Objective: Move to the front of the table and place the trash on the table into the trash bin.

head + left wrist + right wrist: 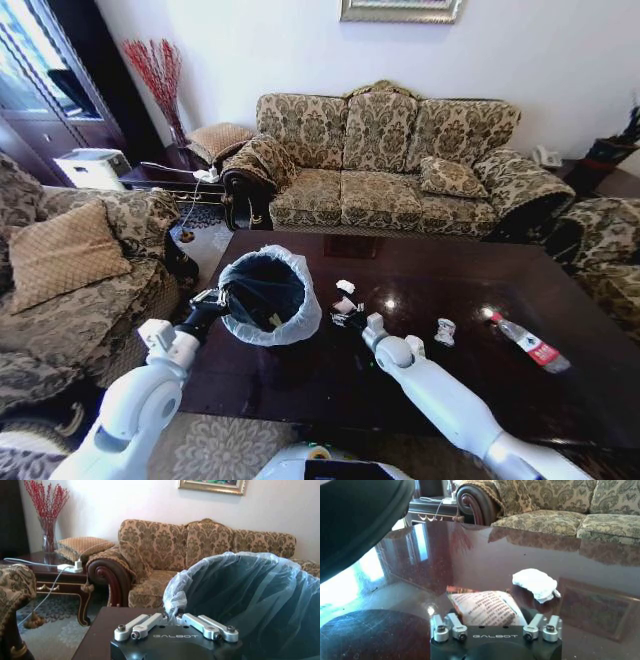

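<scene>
- Left gripper pinches the rim of the trash bin, held tilted over the table (near its left edge);
- right gripper spread wide around a red-white wrapper; crumpled white paper just beyond; bottle far right.

Left gripper holds trash bin above table.

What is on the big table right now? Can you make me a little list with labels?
table: dark, glossy, in front of the sofa
trash bin: tilted, held at the rim by the left gripper
right gripper: open, around the red-white wrapper
crumpled white paper: just beyond the wrapper
small can: lying further right
plastic bottle: lying on its side, far right
</scene>
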